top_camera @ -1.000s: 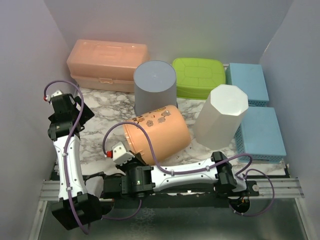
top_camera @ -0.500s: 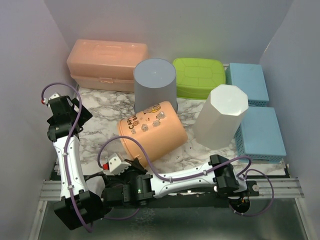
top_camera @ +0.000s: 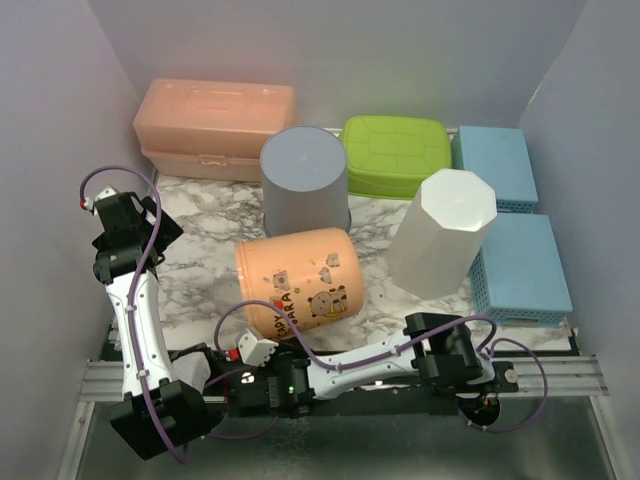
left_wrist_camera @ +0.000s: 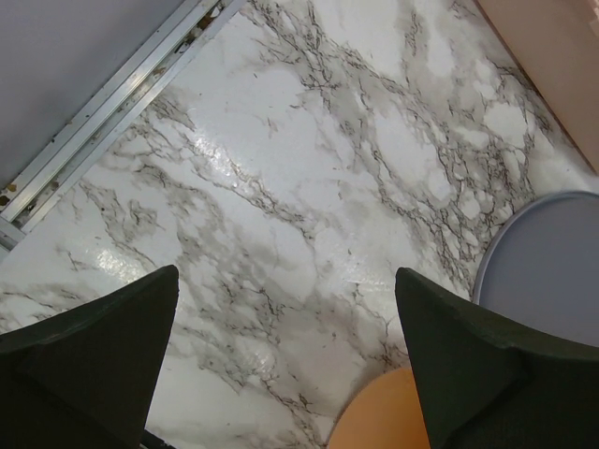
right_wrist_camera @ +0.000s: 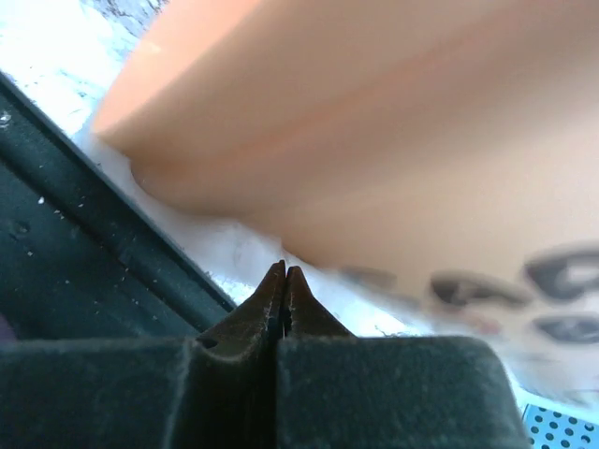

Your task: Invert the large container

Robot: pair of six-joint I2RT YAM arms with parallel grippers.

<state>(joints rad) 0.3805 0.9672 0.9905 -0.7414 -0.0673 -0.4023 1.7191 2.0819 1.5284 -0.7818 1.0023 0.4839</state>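
Observation:
The large container [top_camera: 297,283], an orange tub with cartoon prints, sits in the middle of the marble table [top_camera: 195,270], its printed side toward the near edge; whether it rests flat I cannot tell. My right gripper [right_wrist_camera: 284,273] is shut with nothing between its fingers, low at the table's near edge, just short of the tub's wall [right_wrist_camera: 374,140]. In the top view its wrist [top_camera: 268,378] lies below the tub. My left gripper [left_wrist_camera: 285,281] hangs open over bare marble at the left [top_camera: 125,215], with the tub's edge [left_wrist_camera: 384,416] beside its right finger.
Behind the tub stands a grey bin [top_camera: 305,185], also seen from the left wrist [left_wrist_camera: 547,267]. A pink box [top_camera: 215,125], a green lidded box [top_camera: 397,153], a white octagonal container [top_camera: 445,230] and two blue baskets [top_camera: 495,165] [top_camera: 522,265] line the back and right.
The orange tub has swung round and turned, its prints now facing the near edge. My right gripper drew back toward the near edge and shut. The left arm hardly moved.

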